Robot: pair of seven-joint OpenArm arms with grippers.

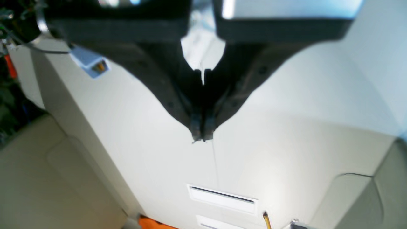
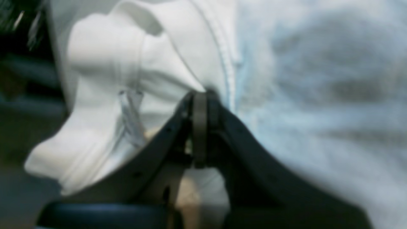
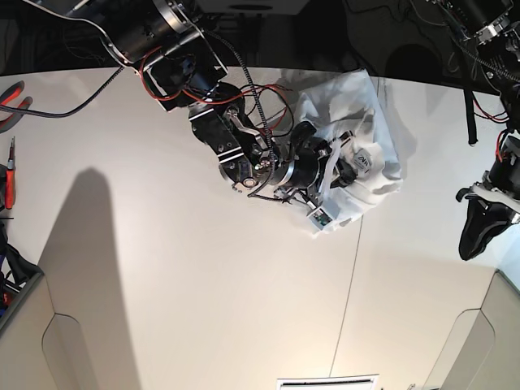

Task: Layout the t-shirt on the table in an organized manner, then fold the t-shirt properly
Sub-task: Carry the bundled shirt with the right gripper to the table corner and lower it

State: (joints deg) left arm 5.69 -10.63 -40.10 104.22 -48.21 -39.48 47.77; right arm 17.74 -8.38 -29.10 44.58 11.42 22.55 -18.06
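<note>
Right arm buried in a crumpled t-shirt (image 3: 357, 138)

Right gripper (image 2: 200, 95) jaws pinched on cloth; left gripper (image 1: 200, 135) jaws closed, empty, over bare tabletop (image 3: 179, 284). Red pliers (image 3: 10, 97) far left.

Right arm: reaches from the desk's far edge toward its middle, wrist bent down. Right gripper (image 2: 199, 105): jaws closed, apparently pinching a fold of the t-shirt (image 2: 152, 63), though the view is blurred. Left arm: at the desk's right edge. Left gripper (image 1: 200, 133): jaws closed, empty, pointing downward above the desk (image 1: 286, 143).
</note>
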